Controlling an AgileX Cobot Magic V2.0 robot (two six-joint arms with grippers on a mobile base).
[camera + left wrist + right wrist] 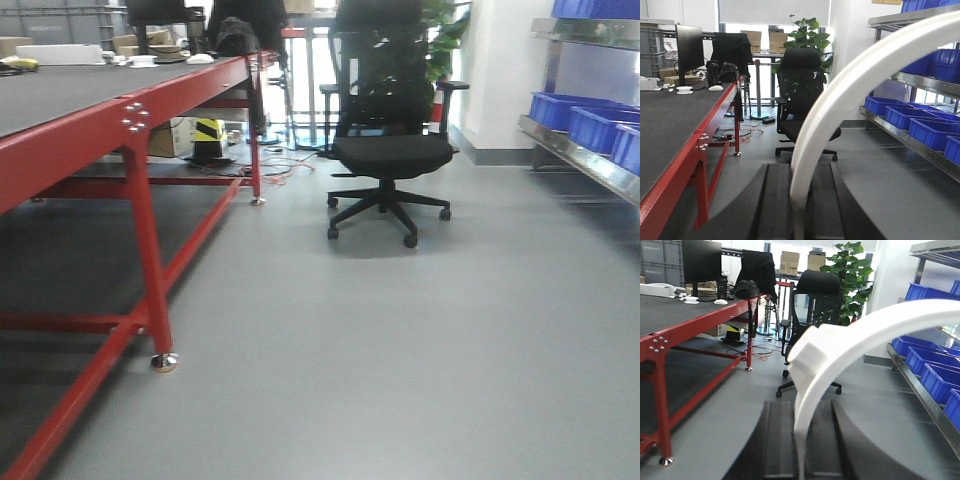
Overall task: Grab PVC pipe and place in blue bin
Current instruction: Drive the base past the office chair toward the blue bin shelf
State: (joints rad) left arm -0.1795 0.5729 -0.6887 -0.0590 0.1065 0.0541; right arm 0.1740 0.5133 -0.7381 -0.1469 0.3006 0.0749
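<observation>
My left tool (800,212) is clamped on a curved white PVC pipe (840,95), which arcs up and right from between its fingers. My right tool (801,452) grips a similar pipe bend (855,337) the same way. Blue bins (900,117) sit on the shelf to the right.

Nothing fancy, both the matte black left gripper (800,200) and right gripper (799,440) are just two flat, wide fingers (775,200) with lengthwise grooves.

A red table (70,95) carries a monitor (689,47) and mouse (716,88). Blue bins (565,108) sit on the shelf (575,158). A chair (390,150) stands on the floor (400,350).
</observation>
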